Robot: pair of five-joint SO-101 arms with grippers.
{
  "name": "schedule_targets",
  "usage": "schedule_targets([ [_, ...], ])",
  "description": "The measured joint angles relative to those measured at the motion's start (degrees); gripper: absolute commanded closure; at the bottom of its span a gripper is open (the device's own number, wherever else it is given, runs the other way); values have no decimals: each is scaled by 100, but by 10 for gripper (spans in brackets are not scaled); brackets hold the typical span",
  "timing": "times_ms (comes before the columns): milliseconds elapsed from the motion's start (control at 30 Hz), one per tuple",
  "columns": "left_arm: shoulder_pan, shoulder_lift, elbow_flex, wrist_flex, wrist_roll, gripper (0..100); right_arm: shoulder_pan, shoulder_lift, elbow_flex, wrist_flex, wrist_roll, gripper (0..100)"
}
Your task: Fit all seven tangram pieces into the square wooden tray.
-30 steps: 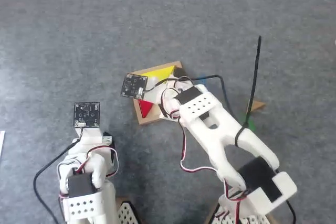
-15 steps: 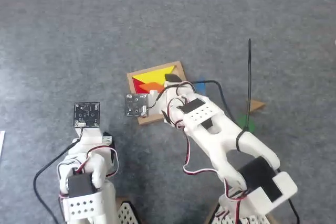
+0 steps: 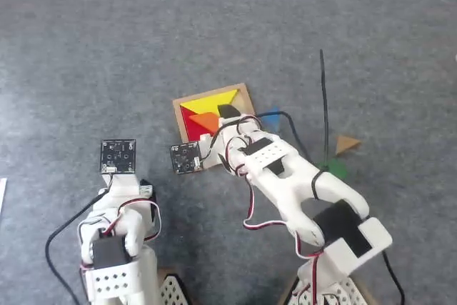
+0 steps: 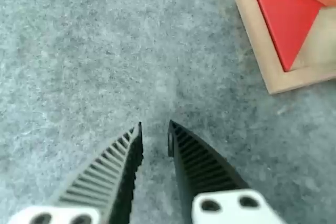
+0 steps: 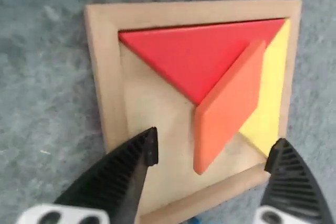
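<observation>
Right wrist view, wooden tray [image 5: 100,77] holding red, orange, yellow pieces [image 5: 194,56], right claw [image 5: 215,149] released wide, left claw [image 4: 155,129] slightly parted

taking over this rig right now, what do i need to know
Left gripper: slightly open, empty, low over the carpet near a tray corner.
Right gripper: open, empty, above the tray.
Done: red, yellow and orange are in the tray; orange seems to lie partly over yellow, not seated.
Left: seat orange, then fit in blue beside the tray, tan and green farther out, and whatever remains.
</observation>
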Motion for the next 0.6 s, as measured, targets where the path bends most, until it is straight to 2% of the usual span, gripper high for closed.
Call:
schedule_targets([
  [500,0,0,0,0,0,919,0,440,0,-703,378,664],
  [600,0,0,0,0,0,919,9,519,-9,-853,448,707],
])
